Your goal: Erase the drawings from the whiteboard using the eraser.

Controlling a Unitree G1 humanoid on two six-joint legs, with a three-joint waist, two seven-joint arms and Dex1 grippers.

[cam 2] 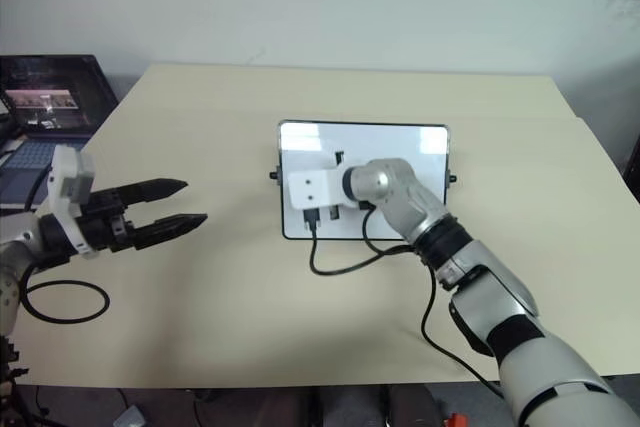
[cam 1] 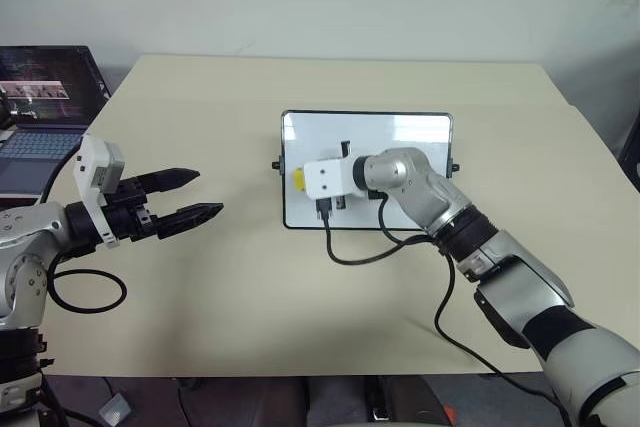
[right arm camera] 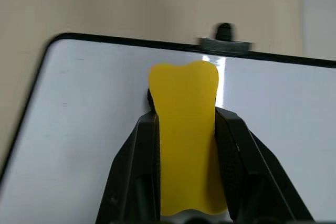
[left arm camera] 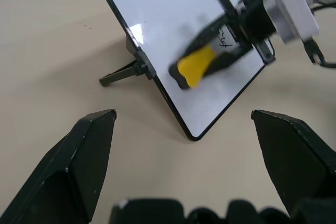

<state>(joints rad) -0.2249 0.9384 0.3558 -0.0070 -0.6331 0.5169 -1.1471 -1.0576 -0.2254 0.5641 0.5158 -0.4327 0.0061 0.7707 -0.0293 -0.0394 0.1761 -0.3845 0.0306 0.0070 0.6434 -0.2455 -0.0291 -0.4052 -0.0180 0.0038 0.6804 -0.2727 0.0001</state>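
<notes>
The whiteboard [cam 1: 400,133] stands propped on its side legs in the middle of the table. My right gripper [right arm camera: 184,113] is shut on the yellow eraser [cam 1: 298,179], which is pressed against the board's lower left part. In the left wrist view one small black drawing [left arm camera: 224,41] shows on the board just beside the eraser [left arm camera: 195,65]; my right wrist hides the rest of that area. My left gripper [cam 1: 205,197] hovers open over the table well to the left of the board, pointing toward it, with nothing between its fingers.
An open laptop [cam 1: 40,107] sits at the table's far left edge. A black cable loop [cam 1: 85,292] lies near my left arm. Another cable [cam 1: 350,252] hangs from my right wrist onto the table in front of the board.
</notes>
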